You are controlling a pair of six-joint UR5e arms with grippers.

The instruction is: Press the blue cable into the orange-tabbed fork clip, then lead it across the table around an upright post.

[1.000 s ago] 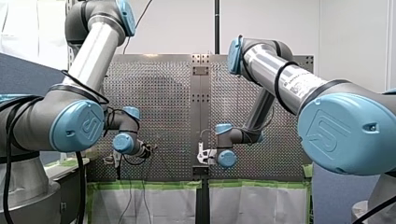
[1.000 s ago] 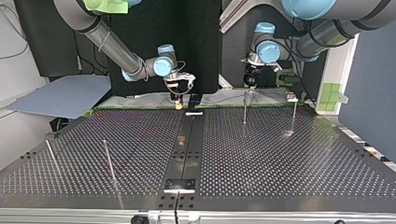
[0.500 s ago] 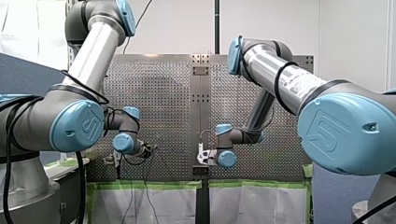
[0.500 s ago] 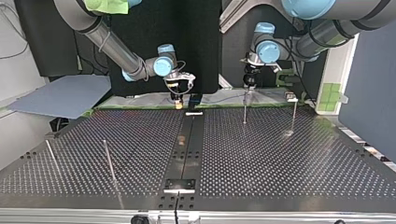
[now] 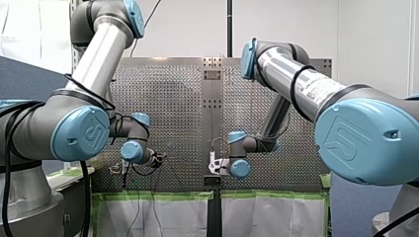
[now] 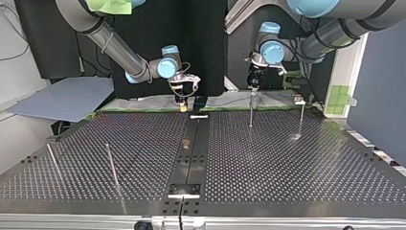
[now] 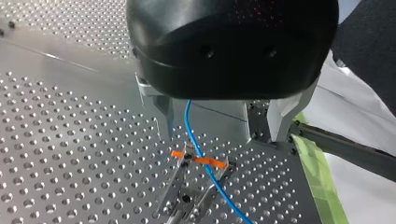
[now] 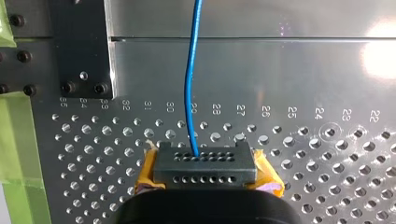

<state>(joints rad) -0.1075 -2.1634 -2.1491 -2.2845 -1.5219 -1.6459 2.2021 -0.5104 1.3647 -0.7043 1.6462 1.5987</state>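
A perforated metal table point(image 6: 287, 163) is split by a dark centre strip point(image 6: 191, 143) running from six to twelve o'clock in the top view. Green tape point(image 5: 153, 196) is laid along its edge, and a white sheet point(image 5: 163, 217) is hung beneath it, at six o'clock in the front view. A grey-blue board point(image 6: 62, 98) is seen at nine o'clock of the top view, and green tape squares point(image 6: 341, 96) at three o'clock. Numbers point(image 8: 215, 109) are engraved along one hole row, near a black screwed plate point(image 8: 79, 46).
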